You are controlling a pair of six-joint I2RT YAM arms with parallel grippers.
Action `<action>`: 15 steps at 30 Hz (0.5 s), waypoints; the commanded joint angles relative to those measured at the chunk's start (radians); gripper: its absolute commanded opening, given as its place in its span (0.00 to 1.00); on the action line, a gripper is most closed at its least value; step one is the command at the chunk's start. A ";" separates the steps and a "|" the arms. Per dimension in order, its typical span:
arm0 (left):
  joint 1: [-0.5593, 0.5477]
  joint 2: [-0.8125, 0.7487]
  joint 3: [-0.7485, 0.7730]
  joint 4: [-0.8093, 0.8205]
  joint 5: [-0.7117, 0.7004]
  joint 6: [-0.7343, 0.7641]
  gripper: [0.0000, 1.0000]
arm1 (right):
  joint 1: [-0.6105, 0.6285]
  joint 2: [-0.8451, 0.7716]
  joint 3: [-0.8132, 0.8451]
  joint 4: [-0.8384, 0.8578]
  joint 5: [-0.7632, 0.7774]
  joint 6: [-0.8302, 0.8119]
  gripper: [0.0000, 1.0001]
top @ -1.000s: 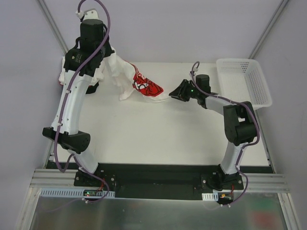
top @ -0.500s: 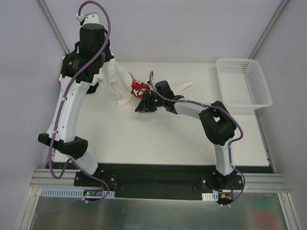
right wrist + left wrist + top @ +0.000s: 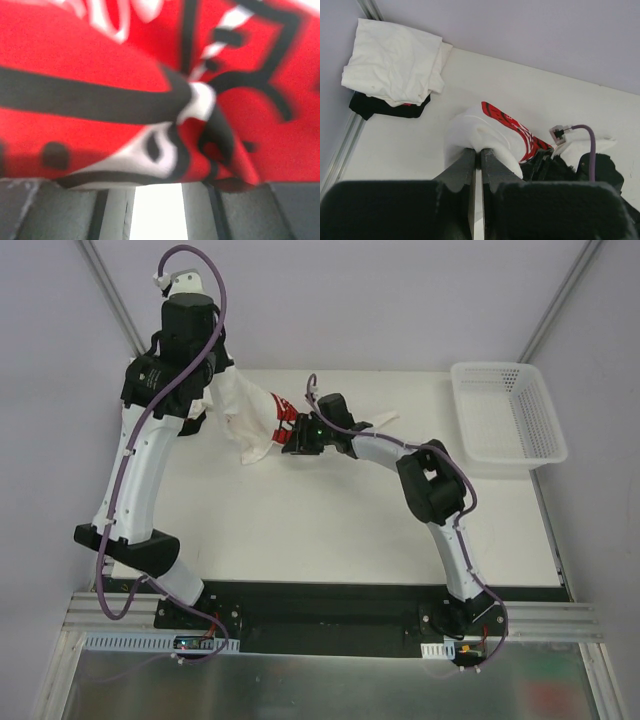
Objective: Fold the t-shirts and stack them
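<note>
Gripping a fold of the printed shirt (image 3: 482,125), the left gripper (image 3: 476,151) is clenching it above the bench (image 3: 300,530), near the far edge, left of middle. Only its wrist view is showing the folded pile (image 3: 395,60) in the far-left corner. The right gripper (image 3: 295,437) is sitting against the red print, which is filling its own view; whether it is grasping cannot be told.

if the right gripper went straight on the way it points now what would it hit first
The printed shirt. The right gripper points at its red print, which fills the wrist view just beyond the fingers; contact looks near, though depth is unclear.
</note>
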 commanded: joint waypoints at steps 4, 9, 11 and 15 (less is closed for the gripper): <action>-0.004 -0.138 -0.063 0.017 -0.039 0.016 0.00 | -0.175 0.064 0.269 -0.138 0.138 -0.093 0.41; -0.004 -0.192 -0.127 0.020 -0.049 0.009 0.00 | -0.310 0.069 0.352 -0.193 0.194 -0.121 0.41; -0.004 -0.200 -0.164 0.027 -0.041 0.002 0.00 | -0.336 0.081 0.445 -0.254 0.231 -0.173 0.42; -0.004 -0.215 -0.219 0.049 -0.041 -0.012 0.00 | -0.396 0.143 0.601 -0.371 0.228 -0.187 0.43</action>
